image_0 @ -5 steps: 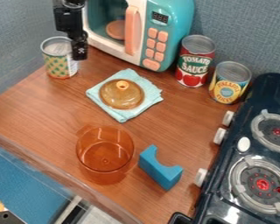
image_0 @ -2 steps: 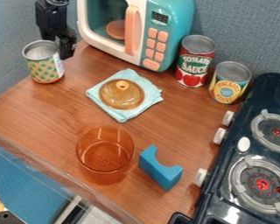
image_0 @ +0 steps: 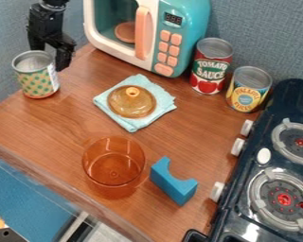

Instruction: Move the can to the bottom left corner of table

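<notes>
Hanging just beside the patterned can (image_0: 37,84), my jaws are at the back of the table (image_0: 62,123), toward its left edge as the view has it. I cannot tell how far apart they stand, or whether they have hold of the can. The can is just to the left of my jaws and a little lower in the view, upright, with its grey top up and its green and yellow label toward the camera.

To the right of my jaws is the teal microwave (image_0: 195,28), and farther right are the red can (image_0: 211,68) and the yellow can (image_0: 247,97), side by side. Below and to the right of me lies the light blue cloth (image_0: 132,124), with the amber lid (image_0: 129,106) on it. Farther down from my jaws are the see-through orange pot (image_0: 113,163) and, near its right side, the blue block (image_0: 173,184). Well apart from me, at the far right, is the dark stove (image_0: 243,170).
</notes>
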